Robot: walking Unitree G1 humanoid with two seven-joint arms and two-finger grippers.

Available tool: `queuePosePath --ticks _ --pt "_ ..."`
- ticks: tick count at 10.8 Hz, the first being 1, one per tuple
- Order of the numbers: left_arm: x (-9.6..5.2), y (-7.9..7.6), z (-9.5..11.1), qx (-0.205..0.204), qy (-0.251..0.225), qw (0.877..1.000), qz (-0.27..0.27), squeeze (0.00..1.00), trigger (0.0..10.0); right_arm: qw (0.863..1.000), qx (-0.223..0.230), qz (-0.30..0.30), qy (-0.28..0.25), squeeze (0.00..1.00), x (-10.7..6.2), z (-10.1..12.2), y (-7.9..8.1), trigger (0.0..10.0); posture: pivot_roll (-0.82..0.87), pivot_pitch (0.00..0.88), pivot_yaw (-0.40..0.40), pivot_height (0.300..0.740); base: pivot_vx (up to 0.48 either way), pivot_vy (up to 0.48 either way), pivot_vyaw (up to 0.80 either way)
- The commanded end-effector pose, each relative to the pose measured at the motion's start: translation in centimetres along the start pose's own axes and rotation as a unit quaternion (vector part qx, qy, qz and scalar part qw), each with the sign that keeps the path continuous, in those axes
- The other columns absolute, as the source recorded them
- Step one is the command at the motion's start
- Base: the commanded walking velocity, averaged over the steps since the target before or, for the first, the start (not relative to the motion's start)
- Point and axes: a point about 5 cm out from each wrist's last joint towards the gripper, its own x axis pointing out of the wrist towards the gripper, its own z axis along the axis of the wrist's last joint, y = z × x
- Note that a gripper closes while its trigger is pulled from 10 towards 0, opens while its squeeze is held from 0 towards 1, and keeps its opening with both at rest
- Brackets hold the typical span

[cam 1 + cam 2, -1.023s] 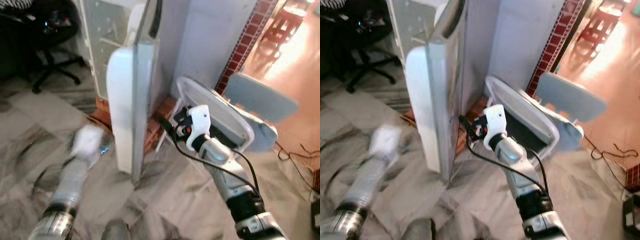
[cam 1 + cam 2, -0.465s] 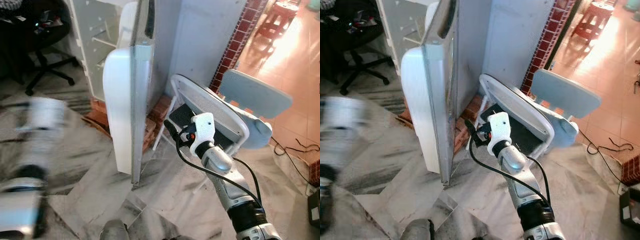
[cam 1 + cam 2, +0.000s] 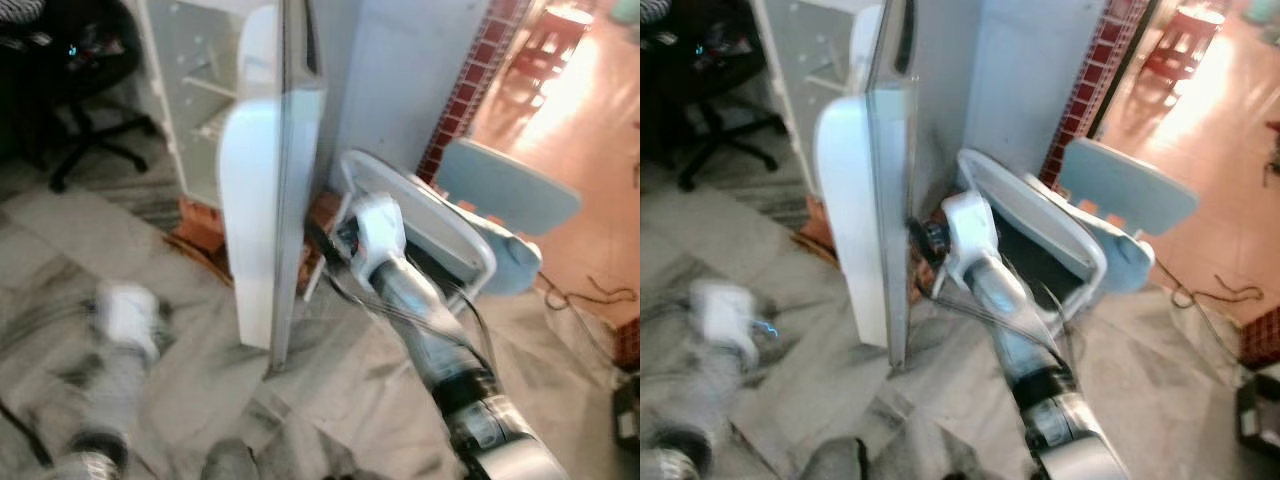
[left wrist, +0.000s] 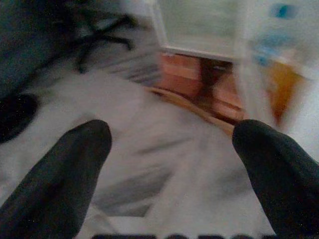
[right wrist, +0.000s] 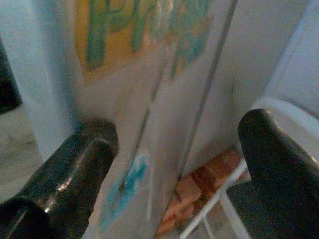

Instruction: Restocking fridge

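The white fridge door (image 3: pixel 270 200) stands open, seen edge-on, with the fridge's shelved inside (image 3: pixel 195 90) behind it to the left. My right gripper (image 3: pixel 927 240) is low against the door's outer face, between the door and a folding chair. In the right wrist view the right gripper (image 5: pixel 177 129) is open, and the stickered door face (image 5: pixel 149 59) lies close between its fingers (image 5: pixel 75 169). My left arm (image 3: pixel 120 340) is a blur at the lower left, over the floor. The left gripper (image 4: pixel 172 132) is open and holds nothing.
A white folding chair (image 3: pixel 440 225) with a blue-grey seat (image 3: pixel 510 190) leans by the fridge's right side. The fridge rests on bricks (image 3: pixel 200 220). An office chair (image 3: pixel 85 90) stands at the back left. A cable (image 3: pixel 590 300) lies on the tiled floor at the right.
My right gripper has barely moved. The left arm has swung across the lower left, blurred.
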Motion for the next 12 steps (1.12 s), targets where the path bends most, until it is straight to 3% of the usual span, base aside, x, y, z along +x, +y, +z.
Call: queuePosePath --ticks 1,2,3,4,5,6,7,8,9,10,11,12 --pt "-0.3 -1.2 1.4 0.008 -0.039 0.999 -0.027 0.00 10.0 1.000 0.010 -0.011 0.009 0.00 1.1 0.5 0.2 10.0 0.21 0.077 -0.103 0.740 0.000 0.000 0.00" --pt "-1.5 -2.9 1.3 0.020 -0.052 0.997 -0.058 0.00 10.0 0.999 0.028 -0.018 0.017 0.00 2.4 1.4 1.2 10.0 0.22 0.079 -0.106 0.740 0.000 0.000 0.00" --pt "-2.0 -4.3 1.8 0.041 -0.070 0.992 -0.093 0.00 10.0 0.998 0.068 0.012 0.010 0.00 3.4 2.6 3.1 10.0 0.23 0.071 -0.109 0.740 0.000 0.000 0.00" --pt "-2.2 -4.9 2.0 0.044 -0.073 0.991 -0.105 0.00 10.0 0.985 0.151 0.081 -0.024 0.00 3.7 4.5 5.5 10.0 0.24 0.063 -0.109 0.740 0.000 0.000 0.00" --pt "-2.0 -4.9 2.6 0.042 -0.074 0.991 -0.107 0.00 10.0 0.909 0.251 0.307 -0.129 0.00 0.9 9.5 10.3 10.0 0.24 0.055 -0.106 0.740 0.000 0.000 0.00" --pt "-1.9 -4.7 3.0 0.044 -0.073 0.991 -0.105 0.00 10.0 0.892 0.223 0.367 -0.144 0.00 -0.5 9.5 11.0 10.0 0.23 0.049 -0.099 0.740 0.000 0.000 0.00" --pt "-1.9 -4.7 3.1 0.045 -0.073 0.991 -0.106 0.00 10.0 0.904 0.202 0.352 -0.133 0.00 -0.3 8.6 10.6 10.0 0.23 0.049 -0.099 0.740 0.000 0.000 0.00" --pt "-1.6 -4.9 3.6 0.050 -0.080 0.990 -0.109 0.00 10.0 0.951 0.124 0.269 -0.088 0.00 0.2 4.7 7.9 10.0 0.22 0.043 -0.094 0.740 0.000 0.000 0.00" --pt "-1.5 -5.0 4.1 0.047 -0.089 0.989 -0.108 0.00 10.0 0.974 0.087 0.201 -0.058 0.00 -0.3 2.2 5.1 10.0 0.22 0.042 -0.092 0.740 0.000 0.000 0.00" --pt "-1.4 -4.9 5.0 0.032 -0.103 0.989 -0.096 0.00 10.0 0.993 0.054 0.105 -0.023 0.00 -1.9 -0.4 1.2 10.0 0.22 0.042 -0.092 0.740 0.000 0.000 0.00" --pt "-1.5 -4.9 5.2 0.029 -0.105 0.990 -0.092 0.00 10.0 0.996 0.056 0.070 -0.009 0.00 -2.6 -1.1 0.0 10.0 0.21 0.049 -0.095 0.740 0.000 0.000 0.00" --pt "-1.5 -4.8 6.3 0.023 -0.116 0.989 -0.087 0.00 10.0 0.998 0.051 -0.020 0.011 0.00 -5.0 -3.0 -3.5 10.0 0.20 0.062 -0.093 0.740 0.000 0.480 0.00"
